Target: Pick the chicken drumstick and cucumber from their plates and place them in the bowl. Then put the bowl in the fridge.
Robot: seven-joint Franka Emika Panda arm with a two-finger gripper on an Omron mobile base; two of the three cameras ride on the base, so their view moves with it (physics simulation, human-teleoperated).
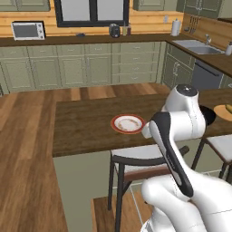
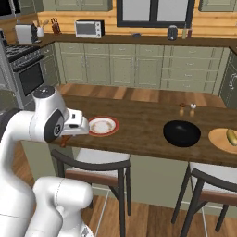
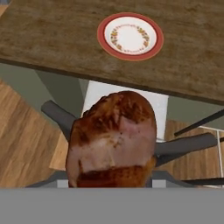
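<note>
Now the hand (image 2: 74, 127) is clamped on the chicken drumstick (image 3: 113, 139), which sits between its fingers and stands very close before the hand camera. In the right base view the hand hangs at the near edge of the tabletop (image 2: 148, 134), just beside the red-rimmed plate (image 2: 102, 126), on the side of that plate that is away from the bowl (image 2: 182, 133). This plate is bare now.

The relation that matters for the next move is the way from the drumstick to the bowl. Taking the red-rimmed plate as landmark, the bowl lies well apart from it along the tabletop, on the robot's right, and about as near to the front edge as the plate. Beyond the bowl, still more to the right, stands the orange-yellow plate (image 2: 222, 140) with the cucumber (image 2: 232, 137) on it. So I judge the hand must travel to the right, over the red-rimmed plate, and then stop above the bowl.

The drumstick's long axis seems to run along the line of the hand, with the thick rounded end pointing away from the hand; the narrow end I cannot see. It is small against the bowl, so I think its direction matters little for dropping it.
</note>
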